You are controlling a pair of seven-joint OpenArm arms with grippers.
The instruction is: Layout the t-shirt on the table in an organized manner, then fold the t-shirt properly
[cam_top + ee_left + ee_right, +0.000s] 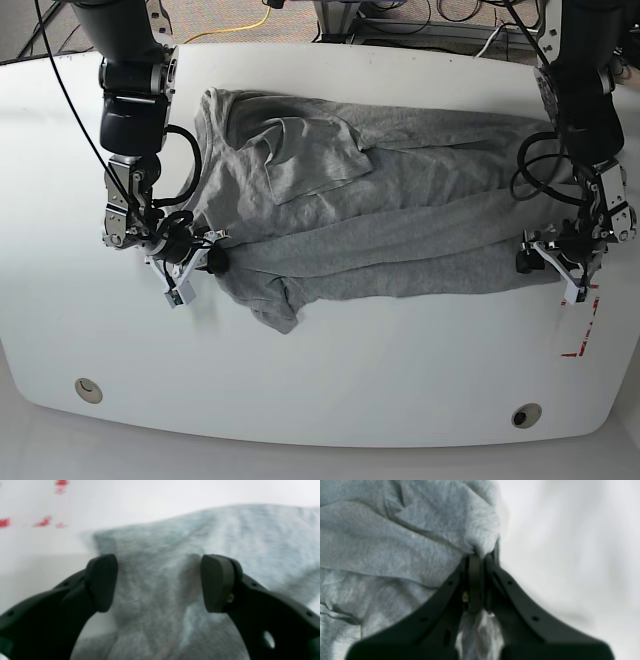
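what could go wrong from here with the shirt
The right gripper is clamped on the t-shirt while the left gripper is open around cloth: pulling now would likely skew it. The folded-over sleeve may stay bunched.

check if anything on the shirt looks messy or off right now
The t-shirt is not flat: one sleeve is folded over onto the body, and a corner droops askew at the near edge. The right tool pinches bunched cloth; the left tool is open over the fabric.
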